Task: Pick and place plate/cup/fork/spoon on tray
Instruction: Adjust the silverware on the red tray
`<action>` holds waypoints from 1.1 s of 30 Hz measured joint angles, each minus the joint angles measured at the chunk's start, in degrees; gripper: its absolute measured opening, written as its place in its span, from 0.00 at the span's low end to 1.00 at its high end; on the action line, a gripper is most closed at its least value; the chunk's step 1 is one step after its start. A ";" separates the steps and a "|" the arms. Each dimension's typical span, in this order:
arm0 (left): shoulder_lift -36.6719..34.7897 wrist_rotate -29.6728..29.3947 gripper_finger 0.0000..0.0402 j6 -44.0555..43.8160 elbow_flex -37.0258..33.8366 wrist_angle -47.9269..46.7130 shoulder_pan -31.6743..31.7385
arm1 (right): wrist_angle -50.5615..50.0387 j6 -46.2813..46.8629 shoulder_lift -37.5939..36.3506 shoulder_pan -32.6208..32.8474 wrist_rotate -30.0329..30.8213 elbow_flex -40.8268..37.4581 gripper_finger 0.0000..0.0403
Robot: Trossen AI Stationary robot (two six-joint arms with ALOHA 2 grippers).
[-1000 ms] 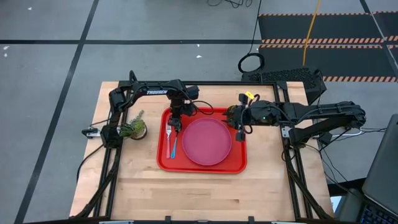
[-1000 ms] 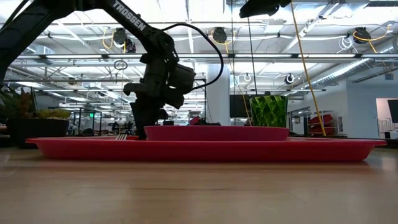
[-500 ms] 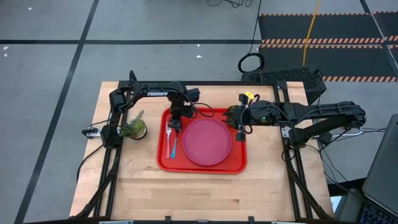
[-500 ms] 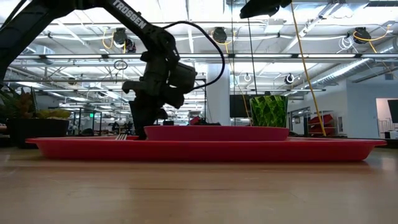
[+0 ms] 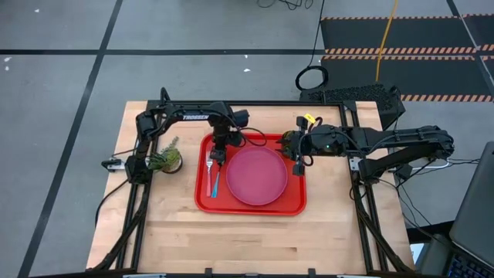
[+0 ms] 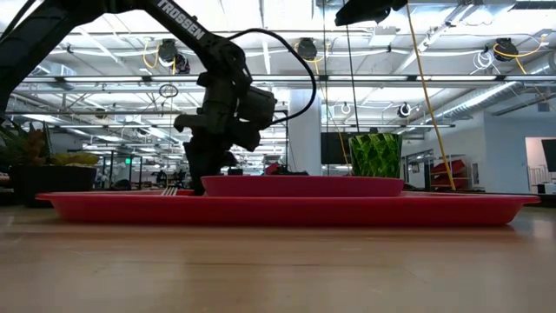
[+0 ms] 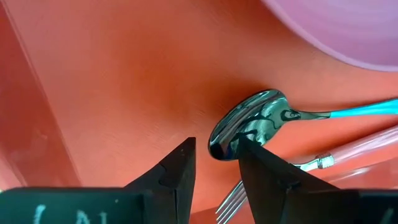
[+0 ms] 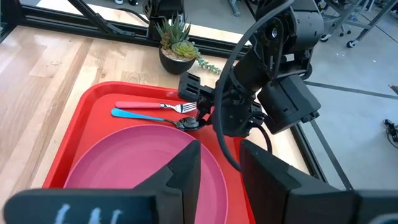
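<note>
The red tray [image 5: 293,205] lies mid-table with the pink plate [image 5: 256,175] resting flat in it. Left of the plate, the pink-handled fork [image 5: 209,174] and the blue-handled spoon [image 5: 217,183] lie side by side on the tray floor. My left gripper [image 7: 214,142] points down, open, just over the spoon's bowl [image 7: 249,121]. My right gripper [image 8: 221,144] hovers open above the tray's right far corner, holding nothing. The green cup [image 6: 375,155] shows only in the low view, standing upright behind the plate.
A small potted plant [image 5: 166,160] stands on the table left of the tray, near the left arm's base. Bare wood [image 5: 231,239] runs along the near side of the table in front of the tray.
</note>
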 joint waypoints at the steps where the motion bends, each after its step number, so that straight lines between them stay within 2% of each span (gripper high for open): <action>1: 0.00 -0.01 0.30 -0.04 0.00 0.00 0.12 | 0.00 0.00 -0.02 0.02 0.00 0.00 0.26; 6: 0.00 -0.02 0.26 0.05 -0.02 -0.04 0.36 | 0.00 0.00 0.00 0.02 0.00 0.00 0.26; 14: -0.01 0.42 0.03 -0.25 -0.04 -0.23 0.36 | 0.00 0.00 -0.02 0.02 0.00 0.00 0.26; 22: -0.02 -0.06 0.09 -1.20 -0.07 0.21 0.34 | 0.00 0.00 -0.02 0.02 0.00 0.00 0.26; 29: -0.04 0.26 0.02 -5.65 -0.07 0.57 0.34 | 0.01 0.00 -0.01 0.02 0.00 0.00 0.26; 33: -0.07 0.43 0.04 -8.50 -0.07 0.57 0.34 | 0.00 -0.04 -0.01 0.02 0.00 0.00 0.26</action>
